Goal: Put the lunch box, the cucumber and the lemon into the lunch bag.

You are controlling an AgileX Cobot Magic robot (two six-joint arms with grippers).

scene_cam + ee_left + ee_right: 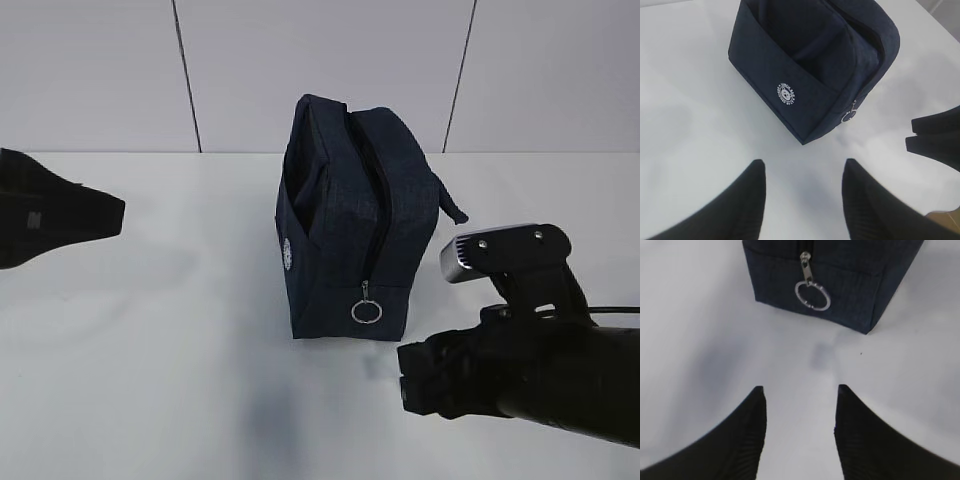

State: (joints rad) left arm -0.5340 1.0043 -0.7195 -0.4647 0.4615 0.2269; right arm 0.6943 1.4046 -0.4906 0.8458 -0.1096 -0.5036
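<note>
The lunch bag (pixel 345 225) stands upright mid-table (pixel 150 380), zipper run down its near end, silver ring pull (pixel 366 312) hanging low against the fabric. Right gripper (pixel 799 412) hovers just in front of that ring, jaws parted, nothing between them (only white tabletop showing through the gap). Left gripper (pixel 802 187) sits off the bag's logo side, well apart, jaws spread about the same, also empty. Of the 3 items to pack, none is in view.
</note>
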